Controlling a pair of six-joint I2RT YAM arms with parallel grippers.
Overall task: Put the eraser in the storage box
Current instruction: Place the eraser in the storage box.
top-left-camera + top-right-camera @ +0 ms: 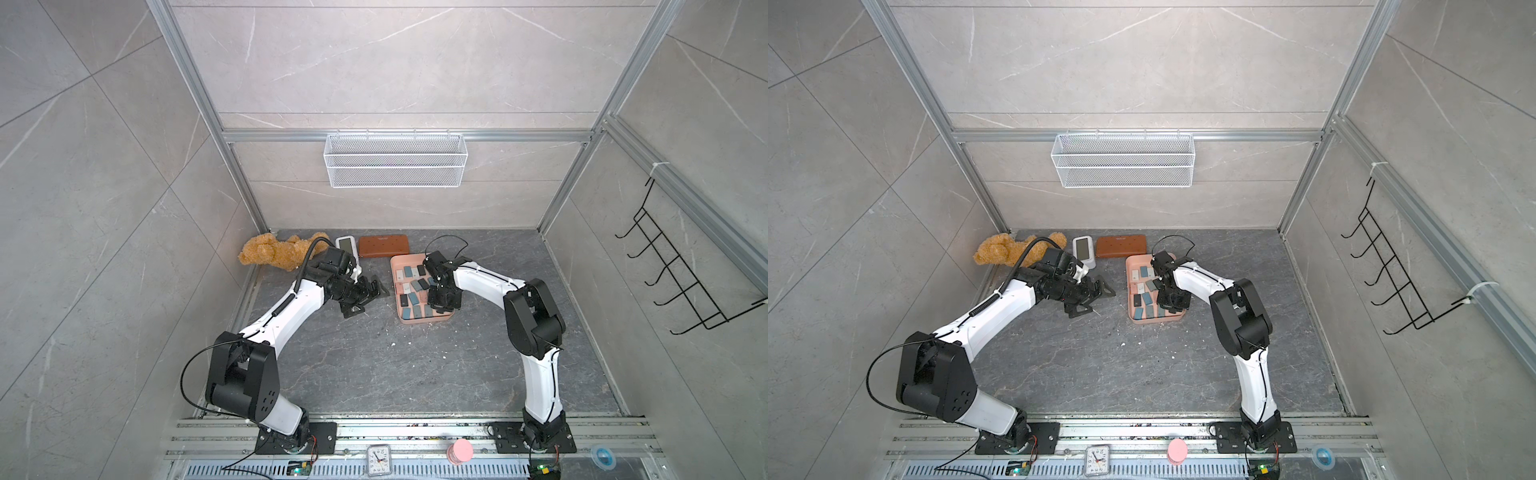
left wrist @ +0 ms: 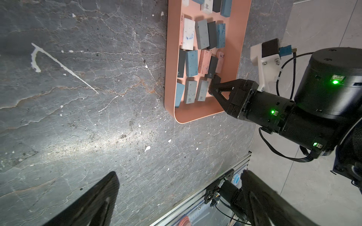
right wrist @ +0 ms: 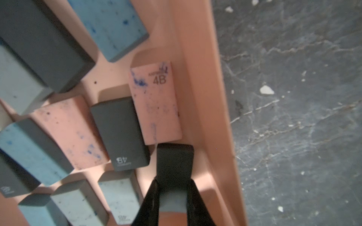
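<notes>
Above a grey stone tabletop, we see the right gripper clamp an eraser inside the pink storage box, other erasers just beside it; the left gripper gapes wide nearby.

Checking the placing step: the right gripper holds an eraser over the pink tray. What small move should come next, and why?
Probably open the right gripper and let go: the eraser it grips is inside the storage box, in a bare gap beside the pink eraser.

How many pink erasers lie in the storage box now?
3. One pink eraser lies by the storage box wall; another beyond the black eraser beside it; the third by the opposite wall. The right arm may hide more.
</notes>
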